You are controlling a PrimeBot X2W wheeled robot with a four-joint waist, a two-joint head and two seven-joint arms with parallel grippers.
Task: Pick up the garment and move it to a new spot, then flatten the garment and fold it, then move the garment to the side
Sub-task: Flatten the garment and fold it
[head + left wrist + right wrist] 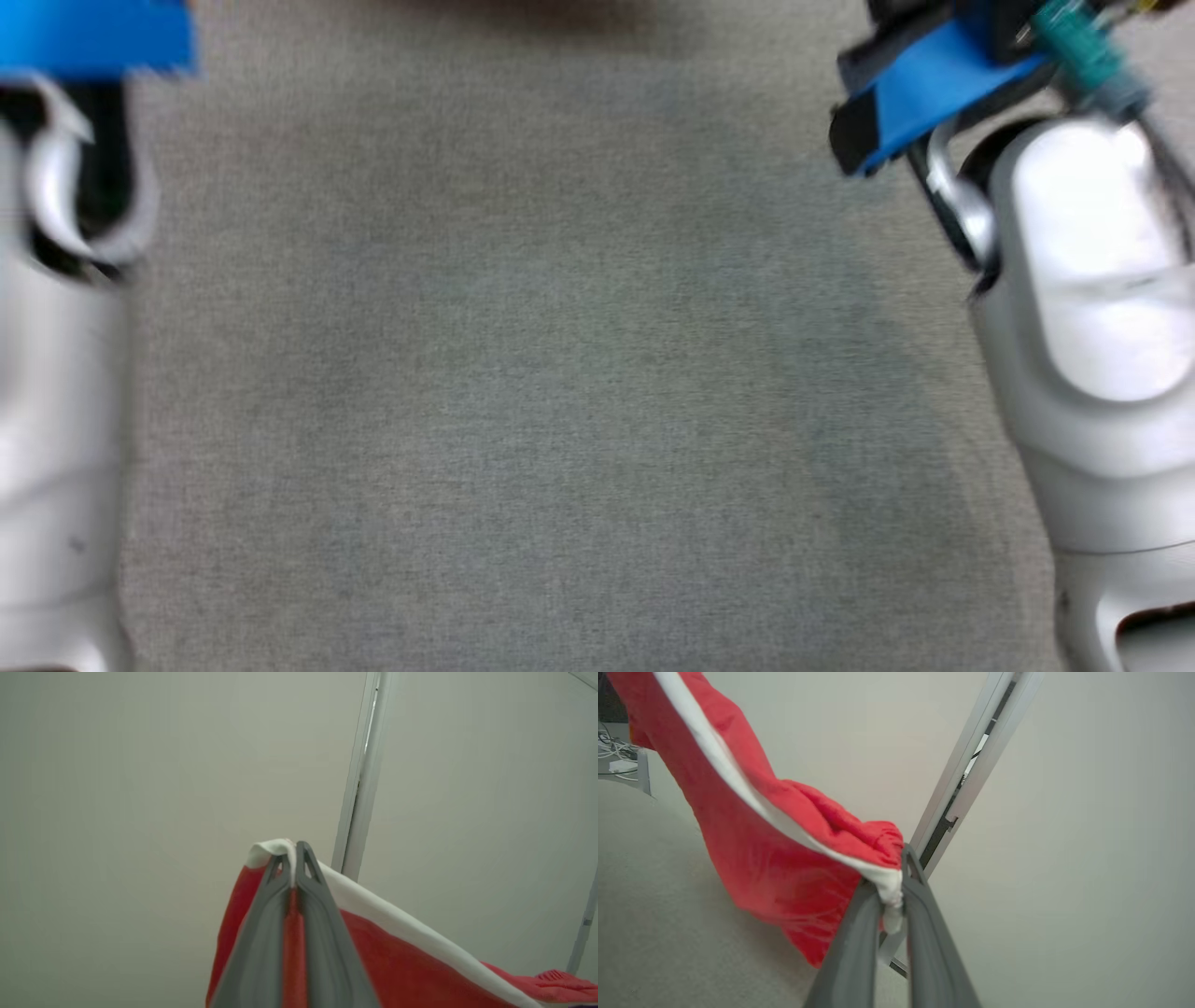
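Left gripper (295, 853): we see tapered grey fingers pinching the garment (397, 973) by its white hem.
Garment: soft red cloth, held aloft, long axis stretched from gripper to gripper.
Right gripper (893, 877): pinching the bunched white hem.

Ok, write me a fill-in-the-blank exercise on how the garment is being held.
The left gripper is shut on the ____ band of the garment. The right gripper grips the same garment, whose main colour is ____. The number of grippers holding it is ____.
Missing words: white; red; two.
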